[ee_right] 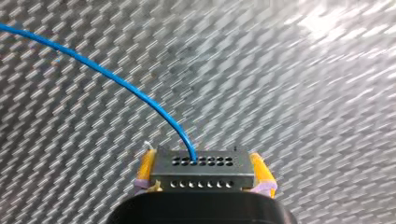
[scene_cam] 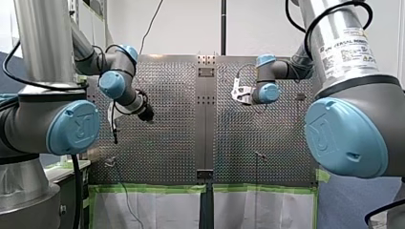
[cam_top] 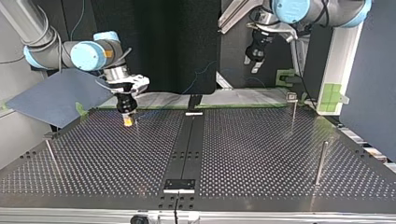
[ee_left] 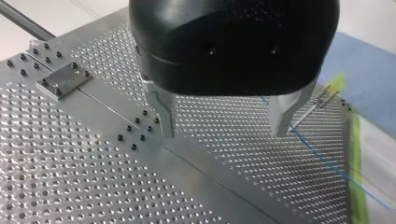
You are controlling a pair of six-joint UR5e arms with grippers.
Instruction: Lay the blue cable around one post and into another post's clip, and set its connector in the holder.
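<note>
In the right wrist view my right gripper [ee_right: 201, 162] is shut with its yellow pads [ee_right: 145, 167] on a dark connector block [ee_right: 201, 176] pierced with rows of holes. The blue cable [ee_right: 116, 79] leaves the block's top and curves away over the perforated table. At the top view's left the same gripper [cam_top: 127, 119] points down, just above the table's far part. My left gripper [ee_left: 224, 126] hangs open over the table, nothing between its metal fingers [ee_left: 163, 116]. A thin blue cable [ee_left: 327, 161] runs past one fingertip. It is high up at the top view's right [cam_top: 254, 60].
Thin metal posts stand on the table [cam_top: 261, 154]: two at the top view's right [cam_top: 293, 109] [cam_top: 320, 161] and one at its left [cam_top: 51, 156]. A dark centre strip [cam_top: 189, 140] ends in a small black plate [cam_top: 180, 184]. Green tape [scene_cam: 148, 188] lines the table's edge.
</note>
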